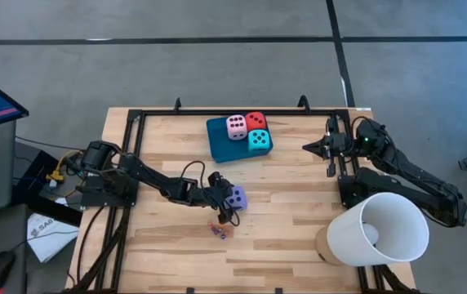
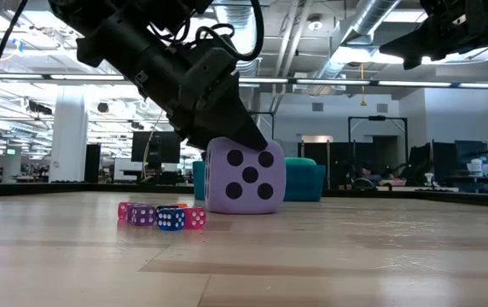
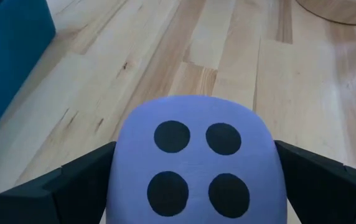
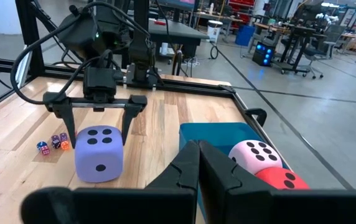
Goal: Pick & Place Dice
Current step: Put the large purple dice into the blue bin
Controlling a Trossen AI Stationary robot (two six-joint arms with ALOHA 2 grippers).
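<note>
The purple die (image 1: 236, 198) rests on its bottom face on the wooden table, left of centre, four pips toward my left wrist camera (image 3: 193, 162). My left gripper (image 4: 100, 124) is open, slanting down over it, with one finger (image 3: 72, 186) on each side of the die. The pink die (image 1: 237, 126), red die (image 1: 255, 121) and turquoise die (image 1: 258, 140) sit on the teal tray (image 1: 217, 143) at the far middle. My right gripper (image 1: 309, 147) is shut, held above the table right of the tray, with nothing in it. My left gripper has its fingers close against two opposite sides of the purple die (image 4: 99, 152); I cannot tell whether they touch it. The fingers come slanting down from the table's left. The die stands on the table (image 2: 244, 176).
Several small coloured dice (image 1: 219, 230) lie on the table just nearer than the purple die. A large white cone-shaped shade on a round wooden base (image 1: 378, 230) stands at the near right. Black frame rails run along the table's left, far and right edges.
</note>
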